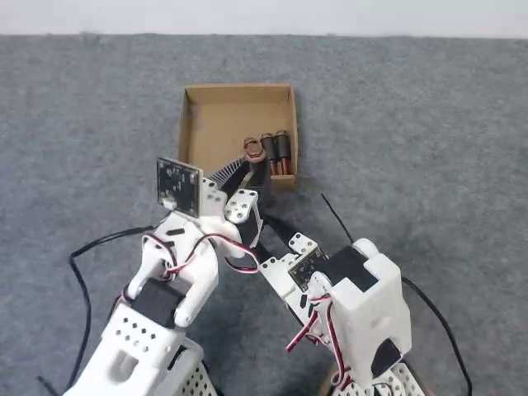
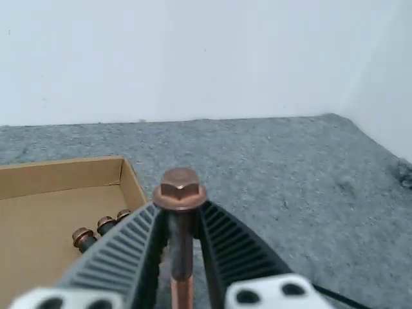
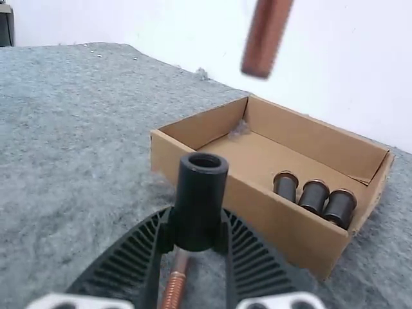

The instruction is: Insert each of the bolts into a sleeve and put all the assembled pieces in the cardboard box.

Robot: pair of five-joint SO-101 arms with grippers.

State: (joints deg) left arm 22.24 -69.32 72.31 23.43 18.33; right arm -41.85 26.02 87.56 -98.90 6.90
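Note:
My left gripper (image 2: 180, 215) is shut on a copper hex-head bolt (image 2: 179, 188), held upright with its head up; from above it hangs at the near right corner of the cardboard box (image 1: 190, 124). My right gripper (image 3: 195, 222) is shut on a black sleeve (image 3: 201, 196) standing upright with its bore open on top. The bolt's shank (image 3: 267, 35) hangs above and beyond the sleeve, apart from it. A copper threaded shank (image 3: 172, 290) shows under the sleeve. Three assembled pieces (image 3: 315, 194) lie side by side in the box (image 3: 257, 206), against its right wall (image 1: 276, 153).
Grey carpet covers the table up to a white wall. Black cables run at the left (image 1: 78, 280) and at the right (image 1: 334, 210) of the arms. The left arm (image 1: 177, 272) crosses over the right arm's front part. Most of the box floor (image 2: 38, 225) is bare.

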